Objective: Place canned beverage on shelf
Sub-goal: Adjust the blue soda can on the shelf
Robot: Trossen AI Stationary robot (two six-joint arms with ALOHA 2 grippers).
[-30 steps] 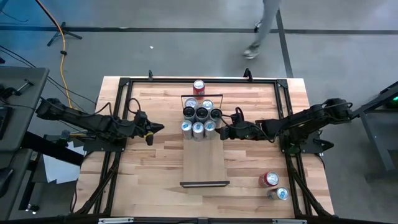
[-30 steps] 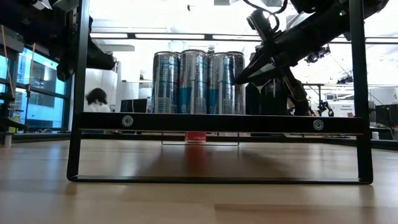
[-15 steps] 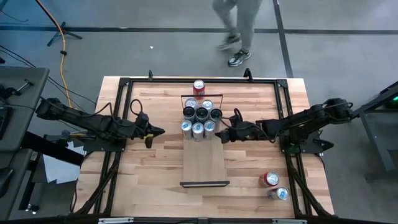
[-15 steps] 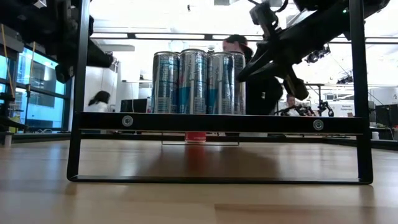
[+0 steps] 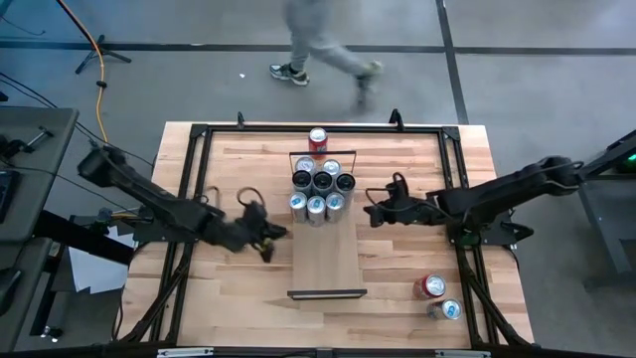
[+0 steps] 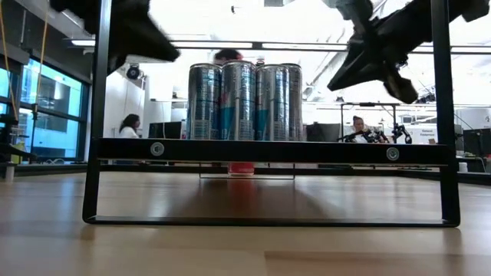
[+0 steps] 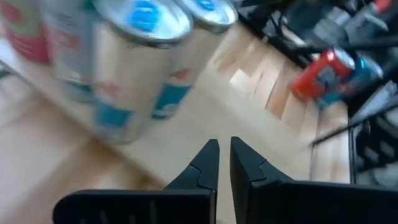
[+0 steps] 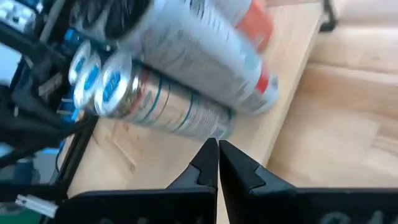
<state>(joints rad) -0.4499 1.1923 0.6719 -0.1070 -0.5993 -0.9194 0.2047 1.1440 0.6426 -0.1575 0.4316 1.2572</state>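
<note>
Centrally, long pale wooden plank shelf (image 5: 326, 249) carrying upright silver-and-blue cans (image 5: 320, 189) at its upper end, flanked by left gripper (image 5: 278, 237), fingers pinched together, and right gripper (image 5: 370, 212), likewise closed, both empty.

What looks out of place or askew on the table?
Two cans, one red and one silver-blue, stand upright at the butcher-block tabletop's near right corner, while the cluster of silver cans stands upright on the pale wooden shelf.
</note>
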